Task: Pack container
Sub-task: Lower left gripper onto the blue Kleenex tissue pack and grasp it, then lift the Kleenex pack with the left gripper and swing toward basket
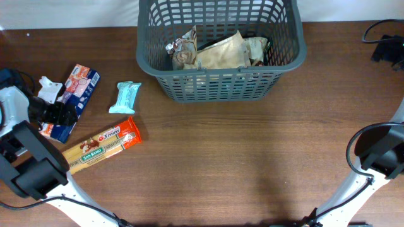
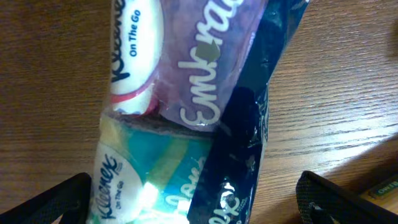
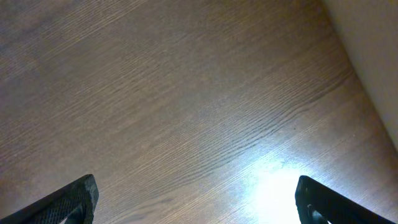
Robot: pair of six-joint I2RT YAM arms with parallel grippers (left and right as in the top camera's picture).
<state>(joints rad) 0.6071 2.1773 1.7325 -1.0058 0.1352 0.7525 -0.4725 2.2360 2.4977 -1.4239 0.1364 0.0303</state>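
I've got the brown wooden desk (image 1: pixel 252 164) in view, and at its far edge, centre, sits the container (image 1: pixel 218 85): a big dark grey basket with rounded corners and slotted lattice walls, crumpled beige packets (image 1: pixel 221 52) lying inside. Well apart to its left on the desk lie a long San Remo spaghetti pack (image 1: pixel 101 146), a Kleenex tissue pack (image 1: pixel 81 82) and a small pale blue packet (image 1: pixel 126 96). My left hand (image 2: pixel 196 202) is spread wide right over the tissues, gripping nothing. At the far right my right hand (image 3: pixel 199 202) is spread wide too, wood grain beneath it.
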